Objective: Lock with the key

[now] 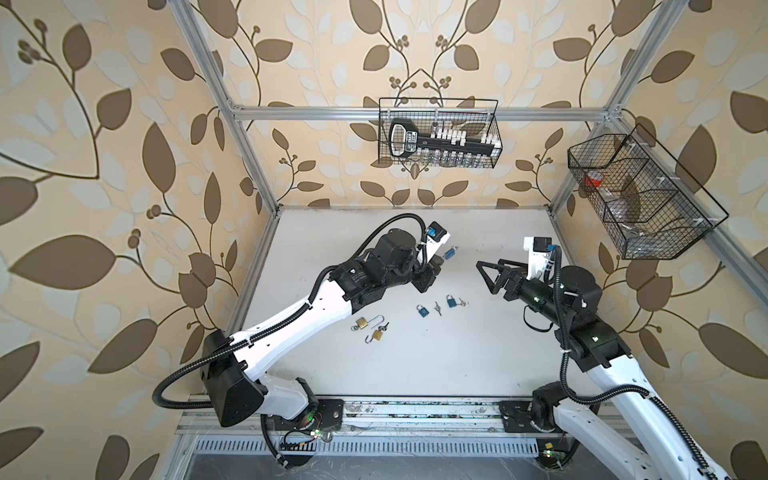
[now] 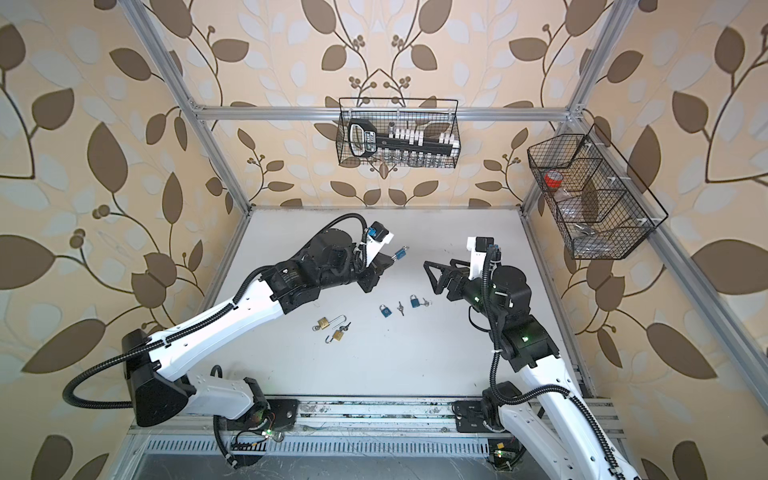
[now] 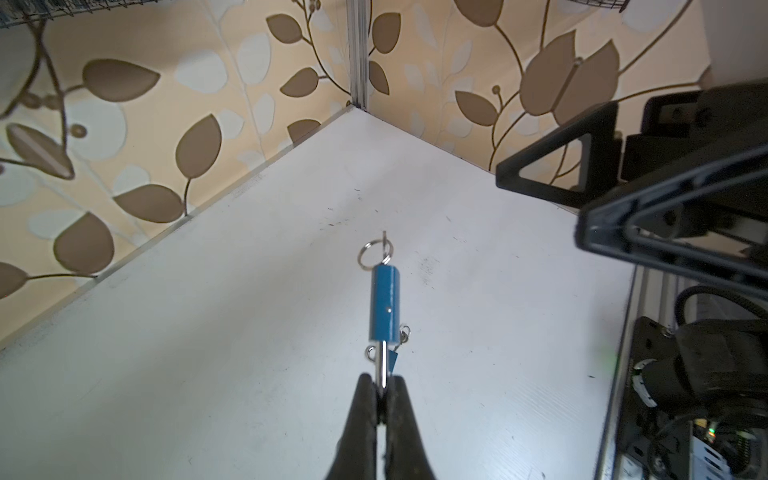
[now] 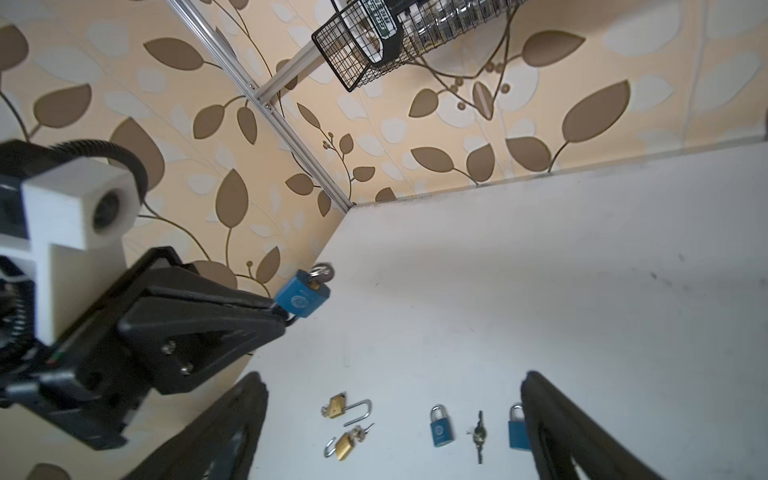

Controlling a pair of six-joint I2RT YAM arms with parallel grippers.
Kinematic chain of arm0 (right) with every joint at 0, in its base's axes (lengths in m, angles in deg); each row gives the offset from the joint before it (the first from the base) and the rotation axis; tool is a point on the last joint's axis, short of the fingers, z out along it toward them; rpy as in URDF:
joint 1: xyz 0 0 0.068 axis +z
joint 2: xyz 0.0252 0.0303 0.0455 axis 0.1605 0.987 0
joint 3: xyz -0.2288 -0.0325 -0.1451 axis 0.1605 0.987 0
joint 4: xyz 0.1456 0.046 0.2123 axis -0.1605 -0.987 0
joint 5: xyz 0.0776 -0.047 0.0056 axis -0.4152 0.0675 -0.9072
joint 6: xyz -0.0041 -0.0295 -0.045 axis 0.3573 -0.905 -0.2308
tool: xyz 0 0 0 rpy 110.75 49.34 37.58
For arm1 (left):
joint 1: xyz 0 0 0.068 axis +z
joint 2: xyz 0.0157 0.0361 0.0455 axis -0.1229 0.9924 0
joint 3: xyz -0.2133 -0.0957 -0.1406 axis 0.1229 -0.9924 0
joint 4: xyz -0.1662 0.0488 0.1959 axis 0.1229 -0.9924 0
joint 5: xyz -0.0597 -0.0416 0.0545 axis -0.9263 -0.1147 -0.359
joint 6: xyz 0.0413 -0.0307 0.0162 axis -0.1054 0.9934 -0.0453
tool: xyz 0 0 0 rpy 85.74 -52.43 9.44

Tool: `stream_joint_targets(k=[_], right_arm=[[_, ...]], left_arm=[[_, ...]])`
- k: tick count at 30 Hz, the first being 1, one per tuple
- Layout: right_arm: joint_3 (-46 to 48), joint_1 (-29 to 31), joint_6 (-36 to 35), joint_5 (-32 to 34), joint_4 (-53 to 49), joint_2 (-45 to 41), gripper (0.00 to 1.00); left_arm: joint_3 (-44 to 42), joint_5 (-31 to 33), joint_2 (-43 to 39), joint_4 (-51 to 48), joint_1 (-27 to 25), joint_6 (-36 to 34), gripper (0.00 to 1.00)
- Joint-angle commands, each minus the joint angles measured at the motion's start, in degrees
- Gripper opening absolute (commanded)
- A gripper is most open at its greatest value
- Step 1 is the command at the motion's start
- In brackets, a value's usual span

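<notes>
Left wrist view: left gripper [image 3: 382, 380] is clamped tight on the steel shackle of a blue padlock [image 3: 383, 307], seen edge-on. The lock is held in the air over the white table [image 3: 208, 374], body pointing away from the fingers. The key [image 3: 384, 239] and its split ring [image 3: 376, 255] sit at the far end of the body, in the keyhole. Can't tell if the shackle is clicked home.

Right wrist view: right gripper [image 4: 390, 374] is spread wide with nothing between the jaws. It faces the held lock and is well apart from it.

In both top views the held lock hangs over the far middle of the table, between the two grippers, at the left one's tip. On the table below:
- Second blue padlock [image 1: 422, 310], shackle shut, with loose keys [image 1: 437, 308] just beside it.
- Third blue padlock [image 1: 451, 301], also shut, with a key bunch [image 1: 462, 302] next to it.
- Further left, a brass padlock [image 1: 360, 323] and another brass padlock [image 1: 377, 334], both with shackles swung open.

Back-wall wire basket [image 1: 438, 162] and side wire basket [image 1: 665, 232] hang above.
</notes>
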Motion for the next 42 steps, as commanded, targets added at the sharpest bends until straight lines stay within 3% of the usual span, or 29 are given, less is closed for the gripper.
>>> stream_joint_targets(k=[1,4,8,12,15,20,25,36,42], right_arm=[[-0.5,0.2,-11.0,-1.9,-0.6,0.5,0.96],[-1.2,0.2,-13.0,-7.9,0.5,1.4,0.85],[-3.7,0.1,-16.8,-22.1,2.2,4.3,0.88],[-4.3,0.2,-17.1,-36.9,6.6,6.6,0.89],[-5.2,0.2,-17.5,-43.0,8.5,7.6,0.90],[-5.6,0.2,-18.1,-47.8,10.4,8.2,0.89],[-8.3,1.4,-20.2,-51.1,6.8,11.9,0.83],[-11.2,6.1,-25.4,-50.3,-1.7,16.4,0.55],[-12.2,7.0,-26.3,-52.2,-3.3,18.1,0.45]], left_arm=[[-0.9,-7.2,-4.7,-3.6,0.0,-0.2,0.00],[-2.7,-13.1,-7.5,-4.7,0.1,-3.8,0.00],[-2.0,-17.6,-9.7,-9.1,2.4,-7.8,0.00],[-1.4,-30.1,-11.2,-11.9,6.8,-10.9,0.00],[0.0,-30.8,-10.7,-15.2,7.0,-12.9,0.00],[1.0,-35.1,-10.0,-17.8,7.0,-14.5,0.00],[2.0,-37.6,-8.3,-19.1,7.0,-15.3,0.00],[3.9,-39.8,-6.0,-19.6,7.0,-15.7,0.00],[4.2,-40.6,-5.1,-19.5,7.0,-15.5,0.00]])
